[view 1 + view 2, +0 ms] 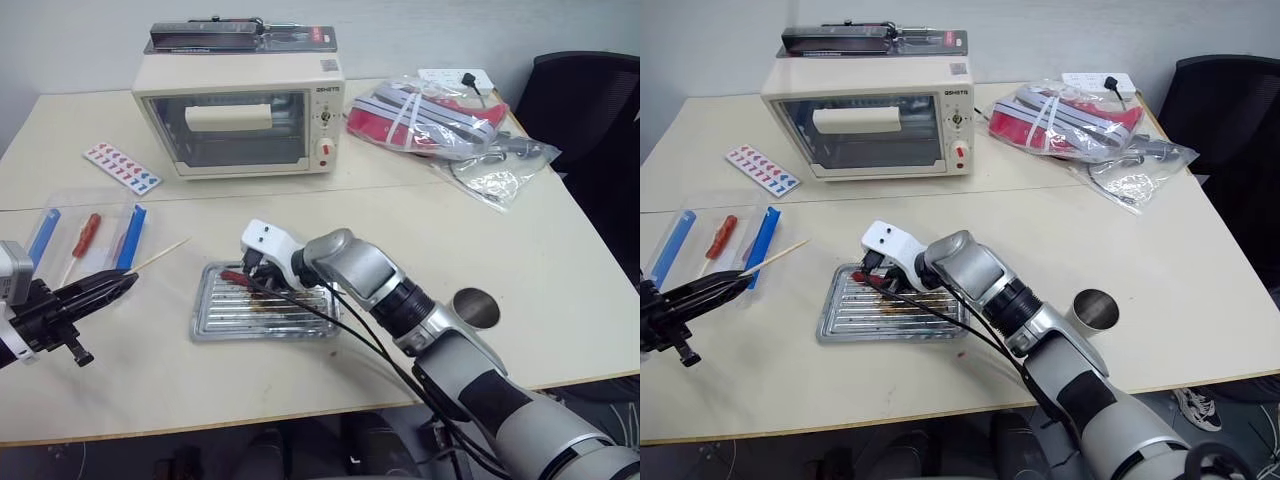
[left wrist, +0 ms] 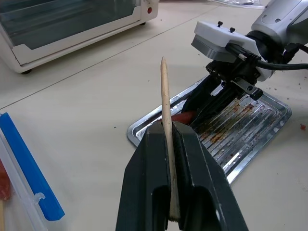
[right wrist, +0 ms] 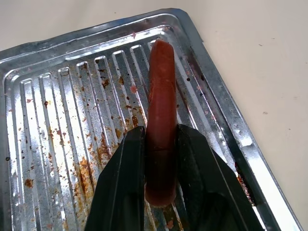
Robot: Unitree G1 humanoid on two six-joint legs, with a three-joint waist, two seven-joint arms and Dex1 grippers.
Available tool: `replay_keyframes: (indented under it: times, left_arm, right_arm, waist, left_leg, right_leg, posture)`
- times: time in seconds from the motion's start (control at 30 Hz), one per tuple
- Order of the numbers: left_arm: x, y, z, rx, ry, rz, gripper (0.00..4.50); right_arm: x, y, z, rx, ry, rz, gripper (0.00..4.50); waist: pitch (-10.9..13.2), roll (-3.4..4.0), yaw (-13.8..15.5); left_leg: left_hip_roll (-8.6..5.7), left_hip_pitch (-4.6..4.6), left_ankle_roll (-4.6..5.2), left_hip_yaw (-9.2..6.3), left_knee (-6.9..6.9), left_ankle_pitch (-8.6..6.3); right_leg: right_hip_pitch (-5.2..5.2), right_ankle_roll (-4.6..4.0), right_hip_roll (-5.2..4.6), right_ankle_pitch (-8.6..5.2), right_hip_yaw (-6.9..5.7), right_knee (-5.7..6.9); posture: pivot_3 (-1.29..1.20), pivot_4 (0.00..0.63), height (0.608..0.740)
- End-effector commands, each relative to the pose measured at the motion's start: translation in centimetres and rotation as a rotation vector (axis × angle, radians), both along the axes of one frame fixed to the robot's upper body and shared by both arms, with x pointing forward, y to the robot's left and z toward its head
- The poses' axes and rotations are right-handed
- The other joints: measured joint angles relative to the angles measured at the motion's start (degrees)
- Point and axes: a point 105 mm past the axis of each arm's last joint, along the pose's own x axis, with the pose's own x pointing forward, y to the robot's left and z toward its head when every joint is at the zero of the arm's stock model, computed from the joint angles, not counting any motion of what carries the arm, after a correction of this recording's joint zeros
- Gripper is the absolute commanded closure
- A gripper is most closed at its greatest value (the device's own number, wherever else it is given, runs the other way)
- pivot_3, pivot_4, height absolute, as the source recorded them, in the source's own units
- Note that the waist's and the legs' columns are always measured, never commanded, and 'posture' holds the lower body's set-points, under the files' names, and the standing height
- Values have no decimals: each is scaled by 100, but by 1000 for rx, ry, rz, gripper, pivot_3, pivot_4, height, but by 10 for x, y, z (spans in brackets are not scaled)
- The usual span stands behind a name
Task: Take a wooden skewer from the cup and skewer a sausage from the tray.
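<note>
currently the right gripper (image 3: 161, 180) pinches the soft, greasy sausage (image 3: 160, 120) near one end over the tray (image 3: 231, 125), while the closed left gripper (image 2: 174, 144) clamps the stiff, brittle wooden skewer (image 2: 166, 115) low.

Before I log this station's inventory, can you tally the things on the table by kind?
Cream toaster oven: 1
Ribbed silver baking tray: 1
Dark red sausage: 2
Thin wooden skewer: 2
Silver metal cup: 1
Clear plastic box with blue sides: 1
Clear plastic bags: 2
Total: 10

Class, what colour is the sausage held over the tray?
Dark red, seen best in the right wrist view: the sausage.
</note>
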Motion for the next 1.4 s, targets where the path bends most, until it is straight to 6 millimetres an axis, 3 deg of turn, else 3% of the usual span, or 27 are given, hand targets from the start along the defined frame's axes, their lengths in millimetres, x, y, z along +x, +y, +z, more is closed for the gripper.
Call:
replay_keyframes:
  times: [0.03,0.17,0.27,0.5,0.63,0.83,1.1,1.4]
  left_arm:
    - [0,0,7,11,-34,-2,4500]
    - [2,-3,6,7,-30,-20,4500]
    - [5,-10,5,8,-18,-66,4500]
    - [17,-45,10,20,39,-324,4500]
    - [24,-66,13,32,66,-480,4500]
    - [28,-95,19,39,102,-700,4500]
    - [27,-120,22,39,114,-867,4500]
    - [36,-122,26,48,89,-866,4500]
  right_arm:
    - [-1,2,10,19,-15,14,4162]
    - [-4,-2,19,28,-12,36,4162]
    - [-6,-16,36,26,-16,73,4162]
    - [-32,-88,86,-57,-6,284,4162]
    - [-48,-127,101,-106,3,327,4162]
    - [-64,-163,117,-136,-20,323,4162]
    - [-69,-177,133,-73,-63,242,4162]
    - [-80,-181,130,-73,-67,244,4162]
  waist:
    - [0,0,0]
    - [0,0,1]
    - [0,0,11]
    - [0,-1,112]
    - [3,4,173]
    - [3,3,196]
    - [3,4,223]
    - [3,3,334]
  left_leg:
    - [0,0,0,0,0,0]
    - [0,0,0,0,0,0]
    - [-1,-1,0,0,1,0]
    - [-10,-4,5,-10,8,-2]
    - [-10,2,7,-7,3,-5]
    - [-10,-4,7,-5,5,-4]
    - [-10,-5,7,-3,10,-4]
    - [-10,-6,7,-3,23,-4]
  right_leg:
    - [0,0,0,0,0,0]
    - [0,0,0,0,0,0]
    - [0,0,-1,0,0,0]
    - [5,0,-9,0,-2,-4]
    - [4,0,-6,0,1,-6]
    - [-2,1,-4,0,5,-9]
    - [-4,1,-3,0,10,-6]
    - [-3,1,-3,0,10,-1]
  posture:
    - [0,150,740]
    - [0,150,740]
    - [0,150,740]
    - [0,150,740]
    - [0,150,740]
    - [0,150,740]
    - [0,150,740]
    - [0,150,740]
